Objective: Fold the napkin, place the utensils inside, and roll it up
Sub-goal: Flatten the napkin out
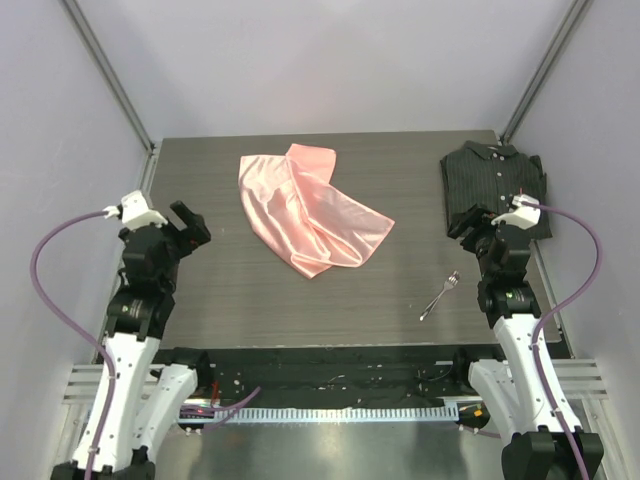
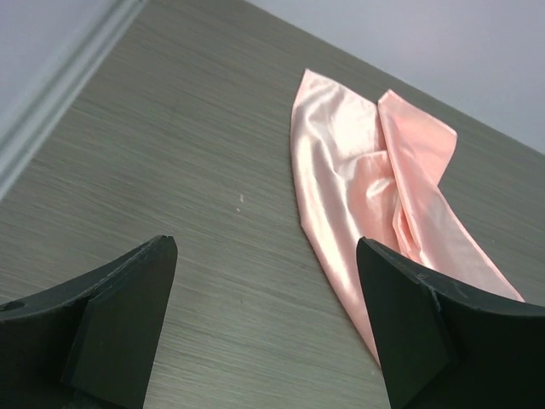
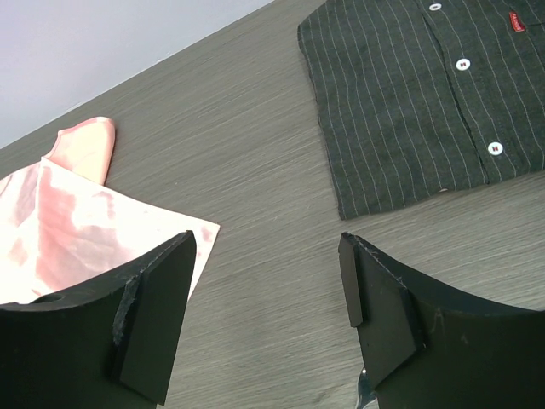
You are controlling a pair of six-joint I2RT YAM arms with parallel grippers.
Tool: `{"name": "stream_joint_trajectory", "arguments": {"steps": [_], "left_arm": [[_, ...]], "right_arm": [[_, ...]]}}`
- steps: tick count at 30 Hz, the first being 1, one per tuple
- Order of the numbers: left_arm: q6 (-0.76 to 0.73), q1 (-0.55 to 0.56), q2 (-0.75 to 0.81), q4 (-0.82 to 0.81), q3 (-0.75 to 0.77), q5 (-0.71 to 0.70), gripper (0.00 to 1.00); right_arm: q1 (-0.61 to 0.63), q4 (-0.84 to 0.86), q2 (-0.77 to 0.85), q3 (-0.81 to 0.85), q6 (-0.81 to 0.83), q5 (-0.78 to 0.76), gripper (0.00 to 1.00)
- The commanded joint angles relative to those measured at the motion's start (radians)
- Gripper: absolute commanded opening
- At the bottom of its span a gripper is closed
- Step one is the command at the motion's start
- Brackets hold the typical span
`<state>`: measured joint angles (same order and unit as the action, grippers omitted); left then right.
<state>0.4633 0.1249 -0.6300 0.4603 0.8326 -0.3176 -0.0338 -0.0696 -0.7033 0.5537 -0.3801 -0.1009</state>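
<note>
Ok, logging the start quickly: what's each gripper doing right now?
Left gripper: open, holding nothing; the shiny salmon-pink satin napkin lies untouched.
Right gripper: open, holding nothing.

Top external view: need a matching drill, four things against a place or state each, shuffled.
Column 1
1. napkin
2. fork
3. shirt
4. left pincer

Column 2
a. folded, dark pinstripes, far right corner of the table
b. open, holding nothing, over the left side
c. pink, rumpled and partly doubled over, far middle
d. lying with another utensil on bare tabletop, right of centre, nearer the arms

Pairs: 1-c, 2-d, 3-a, 4-b
</note>
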Motion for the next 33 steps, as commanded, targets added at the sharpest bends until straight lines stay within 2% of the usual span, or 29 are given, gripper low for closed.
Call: {"name": "stream_joint_trajectory", "arguments": {"steps": [1,3,4,5,6,7,8,9,10,12,13,15,16,19,26,33], "left_arm": [[0.106,0.085,-0.109,-0.101,0.010,0.068,0.91],[0.112,0.187,-0.210,-0.155,0.013,-0.007,0.90],[0.101,0.326,-0.259,-0.175,0.026,-0.129,0.90],[0.065,0.396,-0.307,-0.195,0.043,-0.177,0.90],[0.045,0.515,-0.430,-0.216,0.100,-0.220,0.90],[0.017,0.563,-0.497,-0.242,0.138,-0.257,0.90],[-0.007,0.602,-0.567,-0.248,0.181,-0.258,0.91],[-0.058,0.658,-0.655,-0.247,0.295,-0.250,0.90],[-0.087,0.680,-0.807,-0.238,0.351,-0.235,0.90],[-0.174,0.735,-0.975,-0.207,0.486,-0.207,0.89],[-0.192,0.745,-1.129,-0.180,0.628,-0.195,0.88],[-0.215,0.760,-1.261,-0.099,0.759,-0.160,0.86],[-0.239,0.763,-1.378,-0.078,0.886,-0.138,0.85],[-0.291,0.779,-1.510,-0.042,1.060,-0.098,0.80],[-0.356,0.783,-1.746,-0.038,1.255,-0.083,0.75],[-0.333,0.782,-1.832,-0.063,1.315,0.018,0.72]], "right_arm": [[0.002,0.021,0.002,0.048,-0.022,0.013,0.76],[0.002,0.016,0.016,0.045,-0.026,0.026,0.77],[0.002,0.014,0.021,0.045,-0.028,0.027,0.77],[0.002,0.010,0.030,0.045,-0.029,0.027,0.77],[0.002,0.007,0.034,0.045,-0.029,0.030,0.77],[0.002,0.005,0.037,0.046,-0.029,0.029,0.76],[0.002,-0.004,0.041,0.048,-0.029,0.024,0.76],[0.002,-0.012,0.047,0.048,-0.031,0.012,0.76],[0.002,-0.015,0.051,0.051,-0.036,0.001,0.76],[0.002,-0.032,0.057,0.052,-0.042,-0.009,0.77],[0.002,-0.038,0.067,0.057,-0.051,-0.022,0.76],[0.002,-0.061,0.076,0.066,-0.057,-0.036,0.76],[0.002,-0.071,0.080,0.077,-0.060,-0.048,0.76],[0.002,-0.105,0.090,0.100,-0.054,-0.075,0.76],[0.002,-0.141,0.085,0.124,-0.048,-0.076,0.76],[0.002,-0.147,0.062,0.114,-0.054,-0.056,0.77]]}}
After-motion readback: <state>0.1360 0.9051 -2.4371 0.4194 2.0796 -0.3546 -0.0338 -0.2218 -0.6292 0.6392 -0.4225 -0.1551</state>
